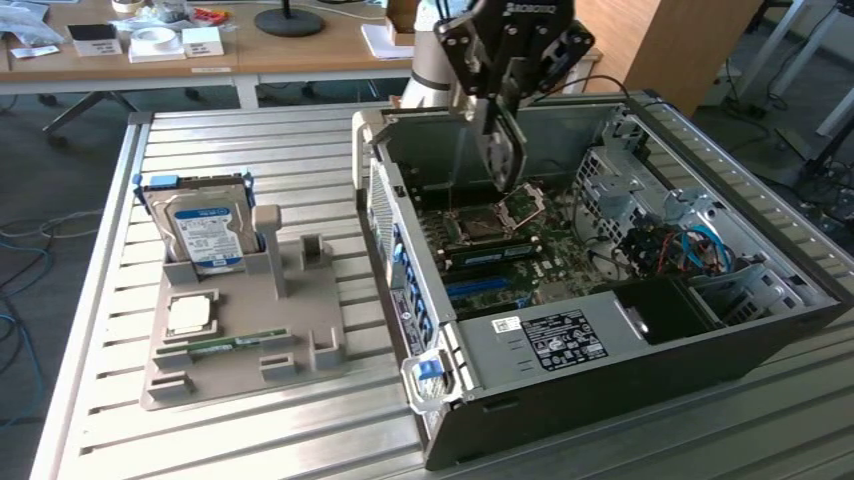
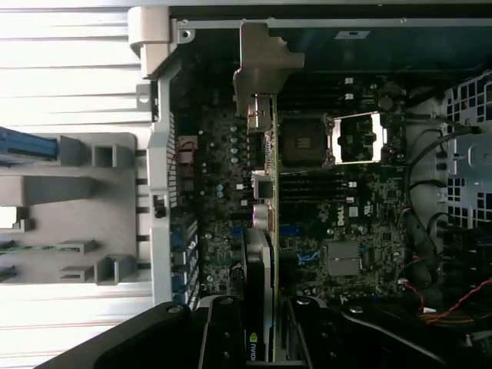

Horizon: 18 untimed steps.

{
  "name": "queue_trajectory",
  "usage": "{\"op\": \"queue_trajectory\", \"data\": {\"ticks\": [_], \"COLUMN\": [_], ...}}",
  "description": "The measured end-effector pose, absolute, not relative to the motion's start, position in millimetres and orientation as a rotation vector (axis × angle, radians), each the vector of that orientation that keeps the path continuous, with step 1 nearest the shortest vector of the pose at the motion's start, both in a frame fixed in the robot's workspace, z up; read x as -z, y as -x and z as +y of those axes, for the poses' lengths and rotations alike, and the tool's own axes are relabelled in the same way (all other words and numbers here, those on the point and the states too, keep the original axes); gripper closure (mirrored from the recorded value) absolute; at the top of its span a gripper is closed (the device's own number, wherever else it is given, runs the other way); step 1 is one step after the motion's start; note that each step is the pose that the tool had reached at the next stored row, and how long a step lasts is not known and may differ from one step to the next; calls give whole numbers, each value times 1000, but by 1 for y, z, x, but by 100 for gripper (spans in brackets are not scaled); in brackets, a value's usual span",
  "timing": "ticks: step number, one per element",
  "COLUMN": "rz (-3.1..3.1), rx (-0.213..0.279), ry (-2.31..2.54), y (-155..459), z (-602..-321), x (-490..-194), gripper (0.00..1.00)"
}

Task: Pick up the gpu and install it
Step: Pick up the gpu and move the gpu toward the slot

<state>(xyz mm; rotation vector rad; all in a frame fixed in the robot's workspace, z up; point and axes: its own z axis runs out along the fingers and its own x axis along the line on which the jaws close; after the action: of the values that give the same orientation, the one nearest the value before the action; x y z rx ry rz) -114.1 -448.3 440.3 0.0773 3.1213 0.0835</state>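
Looking at the exterior view, you see the slatted metal table (image 1: 240,140) carrying the open computer case (image 1: 747,340), which lies on its side with the motherboard (image 1: 521,250) facing up. At about 9 o'clock from the case, close beside it, stands the grey holder (image 1: 240,375). It keeps the hard drive (image 1: 207,235) upright, while a processor chip (image 1: 191,315) lies flat on it and a green RAM stick (image 1: 227,345) stands on its long edge.

The gripper (image 1: 497,105) hangs over the case opening, at 12 o'clock from the processor socket (image 1: 483,222). Its fingers are partly closed and clamp the gpu (image 1: 502,160) between them. In this view the card hangs over the board with its long axis running from 12 to 6 o'clock. You cannot tell if its lower end touches anything.

The wrist view gives you what the exterior view hides. The card is seen edge-on, with one finger on each flat side. Its silver bracket (image 2: 257,65) is at the end far from the fingers, near a case wall. The blue cables (image 1: 694,245) lie at 6 o'clock from the socket, apart from the card.
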Motion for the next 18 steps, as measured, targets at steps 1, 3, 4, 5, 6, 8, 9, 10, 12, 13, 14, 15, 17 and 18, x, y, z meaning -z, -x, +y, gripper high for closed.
{"op": "queue_trajectory", "data": {"ticks": [1, 3, 4, 5, 6, 8, 9, 10, 12, 13, 14, 15, 17, 18], "rz": [3121, 3121, 3121, 3121, 3121, 3121, 3121, 3121, 3121, 3121, 3121, 3121, 3121, 3121], "rx": [-84, -84, -84, -84, -84, -84, -84, -84, -84, -84, -84, -84, -84, -84], "ry": [-78, -77, -77, -77, -77, -77, -77, -76, -77, -76, -77, -77, -76, -77], "y": [110, 100, 96, 91, 87, 78, 73, 69, 60, 55, 50, 46, 37, 32], "z": [-448, -448, -448, -448, -448, -448, -448, -448, -448, -448, -448, -448, -448, -448], "x": [-440, -440, -440, -440, -440, -440, -440, -440, -440, -440, -440, -440, -440, -440], "gripper": [73, 73, 73, 73, 73, 73, 73, 73, 73, 73, 73, 73, 73, 73]}}
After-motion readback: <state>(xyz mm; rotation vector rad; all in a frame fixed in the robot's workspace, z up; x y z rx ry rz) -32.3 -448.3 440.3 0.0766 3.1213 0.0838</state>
